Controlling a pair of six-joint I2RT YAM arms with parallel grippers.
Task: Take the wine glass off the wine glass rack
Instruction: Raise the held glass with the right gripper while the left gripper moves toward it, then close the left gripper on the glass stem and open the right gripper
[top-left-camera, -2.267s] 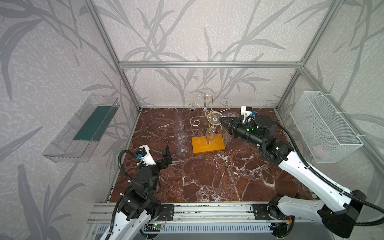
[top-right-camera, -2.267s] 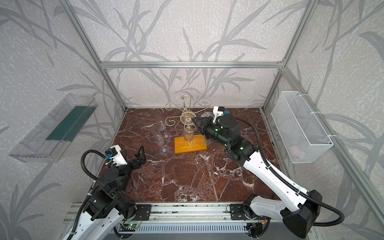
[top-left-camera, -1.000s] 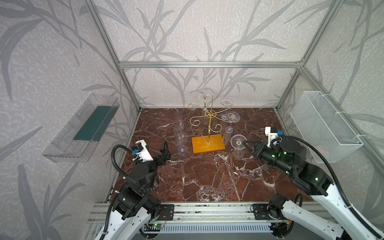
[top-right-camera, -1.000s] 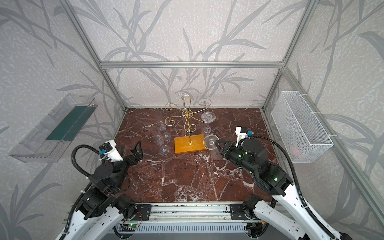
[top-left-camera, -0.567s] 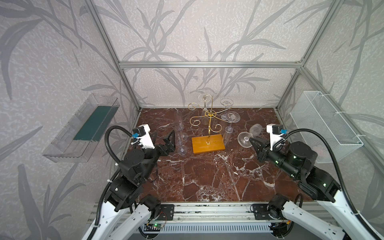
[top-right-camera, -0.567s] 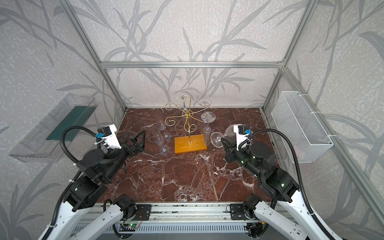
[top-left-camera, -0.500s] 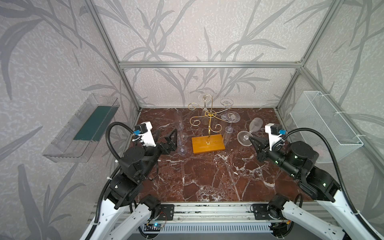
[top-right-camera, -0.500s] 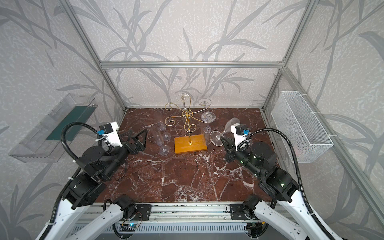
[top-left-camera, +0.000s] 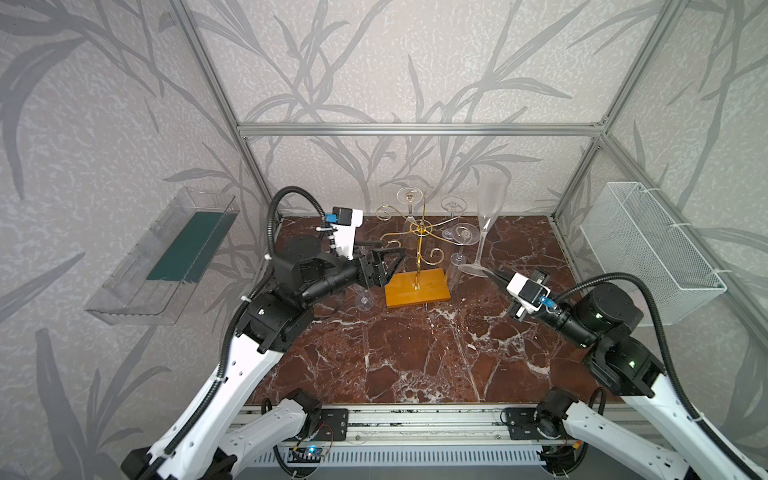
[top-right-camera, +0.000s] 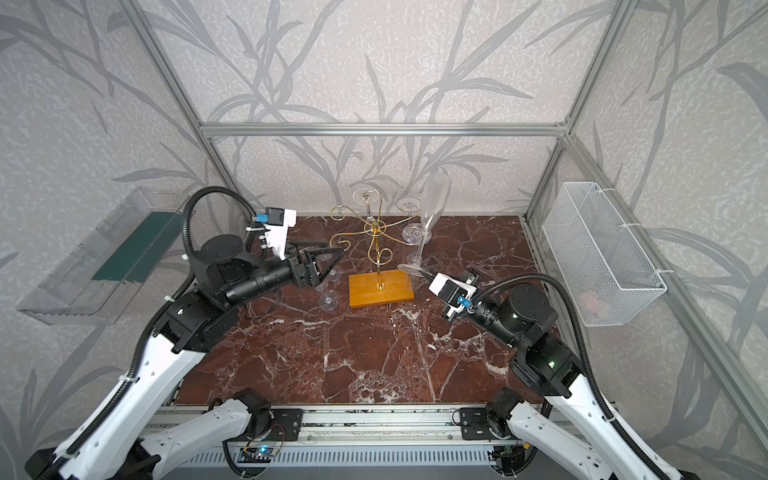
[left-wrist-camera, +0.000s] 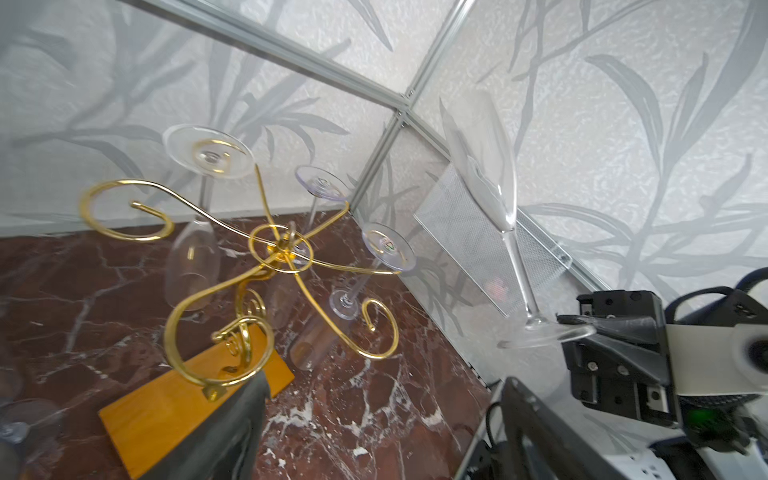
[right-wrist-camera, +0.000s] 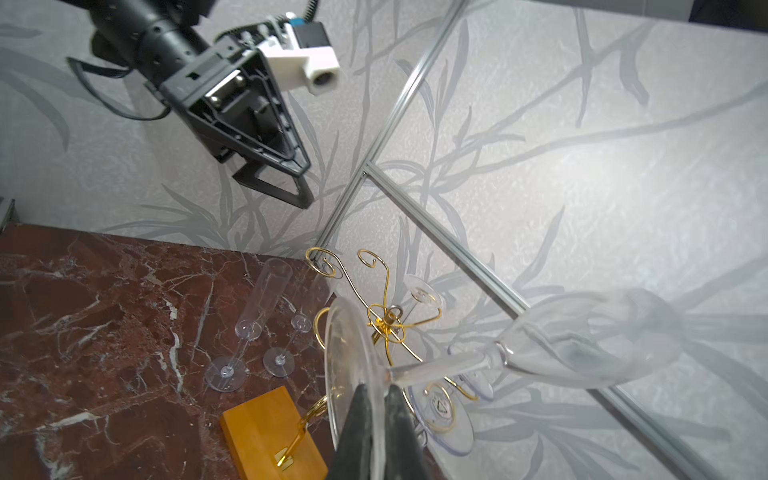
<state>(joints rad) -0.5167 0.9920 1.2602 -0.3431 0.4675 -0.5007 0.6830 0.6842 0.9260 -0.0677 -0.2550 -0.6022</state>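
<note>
Two arms reach in over the red marble bench (top-left-camera: 415, 365). On the far left wall, a clear bin (top-left-camera: 137, 291) holds a dark green sheet (top-left-camera: 187, 245). The left gripper (top-right-camera: 335, 262) has its fingers (left-wrist-camera: 232, 432) spread wide, holding nothing and touching nothing. It hovers just left of the wine glass rack (top-left-camera: 417, 287), above two flutes (right-wrist-camera: 259, 303) standing on the bench. Its forearm lies nearly level and points at the rack.

Three glasses (top-left-camera: 464, 236) hang upside down from the gold curls. Just right of the rack, apart from its curls, the wine glass (top-left-camera: 491, 203) is held upright in the air. The right gripper (top-left-camera: 492, 273) pinches the rim of its foot, fingers (right-wrist-camera: 360, 419) pressed together on the thin disc. That forearm runs low, angled inward toward the rack. On the right wall, a white wire basket (top-left-camera: 648, 257) holds something small and pinkish (top-right-camera: 592, 300).
</note>
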